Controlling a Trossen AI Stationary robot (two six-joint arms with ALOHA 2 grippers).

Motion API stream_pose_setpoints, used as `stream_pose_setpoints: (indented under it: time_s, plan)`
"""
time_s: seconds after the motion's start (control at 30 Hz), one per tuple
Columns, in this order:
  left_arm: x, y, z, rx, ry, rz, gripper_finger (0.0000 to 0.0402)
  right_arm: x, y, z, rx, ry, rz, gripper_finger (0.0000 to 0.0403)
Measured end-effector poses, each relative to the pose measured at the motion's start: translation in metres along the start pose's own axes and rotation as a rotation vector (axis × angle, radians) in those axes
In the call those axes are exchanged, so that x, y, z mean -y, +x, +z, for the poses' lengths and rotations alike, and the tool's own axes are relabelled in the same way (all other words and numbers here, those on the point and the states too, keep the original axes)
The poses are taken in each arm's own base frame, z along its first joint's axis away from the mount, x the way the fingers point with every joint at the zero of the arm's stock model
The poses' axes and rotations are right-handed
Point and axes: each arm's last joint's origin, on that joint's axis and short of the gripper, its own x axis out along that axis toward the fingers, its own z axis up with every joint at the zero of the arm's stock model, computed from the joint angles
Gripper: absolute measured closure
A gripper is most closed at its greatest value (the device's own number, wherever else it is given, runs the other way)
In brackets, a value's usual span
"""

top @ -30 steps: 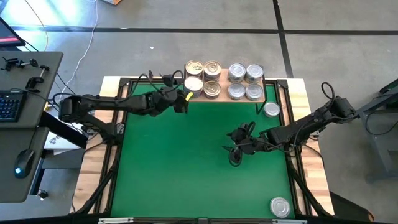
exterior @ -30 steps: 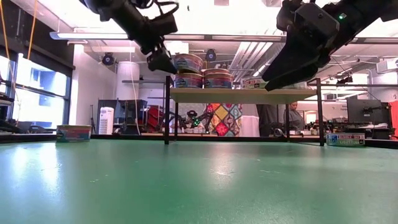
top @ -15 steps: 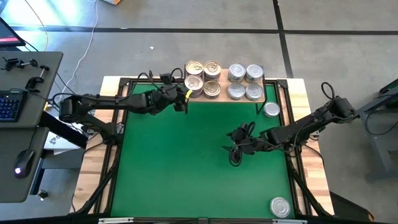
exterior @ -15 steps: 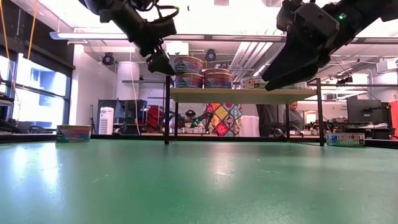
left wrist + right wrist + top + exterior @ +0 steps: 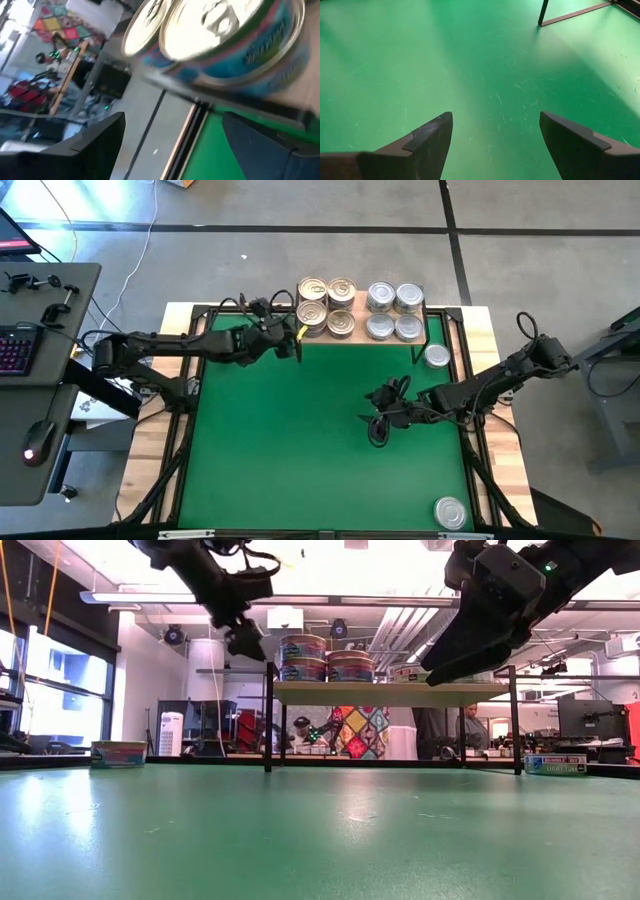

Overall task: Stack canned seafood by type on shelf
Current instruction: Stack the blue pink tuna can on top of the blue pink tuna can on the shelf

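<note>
The shelf [image 5: 355,338] is a light-wood board on black legs at the mat's far edge. Gold-lidded tins [image 5: 327,306] stand on its left half, silver-lidded tins [image 5: 394,312] on its right half. In the low view the gold tins [image 5: 303,655] are stacked two high. My left gripper [image 5: 296,345] is open and empty, just off the shelf's left near corner; its wrist view shows the gold tins [image 5: 225,40] close ahead of the gripper [image 5: 175,145]. My right gripper [image 5: 378,423] hovers open over the mat's right half, holding nothing [image 5: 495,135].
One loose silver tin [image 5: 436,357] lies right of the shelf's near right leg, another [image 5: 450,512] at the mat's near right corner. The green mat [image 5: 280,450] spreads between the arms. The shelf's black legs [image 5: 268,715] stand near the mat's far edge.
My left gripper has drawn back from the top gold tin toward the table's left. The tin stays on its stack on the shelf. My right arm has kept still.
</note>
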Motion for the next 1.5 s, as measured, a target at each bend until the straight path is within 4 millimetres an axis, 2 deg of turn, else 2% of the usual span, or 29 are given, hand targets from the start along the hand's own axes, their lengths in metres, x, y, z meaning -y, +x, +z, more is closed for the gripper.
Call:
stream_pose_setpoints:
  time_s: [0.1, 0.27, 0.43, 0.57, 0.67, 0.77, 1.17, 1.23, 1.5]
  plan:
    - [-0.001, -0.017, -0.006, -0.048, -0.030, 0.016, 0.0073, 0.000, 0.000, 0.000, 0.002, 0.001, -0.002, 0.0109]
    - [-0.003, -0.045, -0.029, -0.141, -0.203, -0.045, 0.0076, -0.001, 0.002, -0.001, 0.004, 0.008, -0.013, 0.0109]
    - [0.004, -0.060, -0.073, -0.290, -0.363, -0.037, 0.0088, -0.009, 0.013, -0.010, -0.008, -0.030, -0.012, 0.0109]
    - [0.008, -0.062, -0.112, -0.449, -0.516, -0.017, 0.0108, -0.018, 0.019, -0.017, -0.015, -0.072, 0.006, 0.0109]
    - [0.008, -0.057, -0.132, -0.550, -0.625, -0.010, 0.0134, -0.021, 0.020, -0.019, -0.011, -0.097, 0.016, 0.0109]
    - [0.004, -0.048, -0.144, -0.631, -0.679, 0.002, 0.0174, -0.021, 0.019, -0.017, 0.004, -0.123, 0.022, 0.0109]
    - [-0.019, 0.005, -0.171, -0.778, -0.754, -0.039, 0.0385, -0.023, 0.020, -0.013, 0.041, -0.168, 0.036, 0.0109]
    - [-0.019, 0.011, -0.176, -0.813, -0.739, -0.035, 0.0396, -0.023, 0.019, -0.013, 0.040, -0.168, 0.039, 0.0109]
    - [-0.005, 0.031, -0.183, -0.917, -0.672, -0.140, 0.0397, -0.023, 0.019, -0.013, 0.032, -0.150, 0.054, 0.0109]
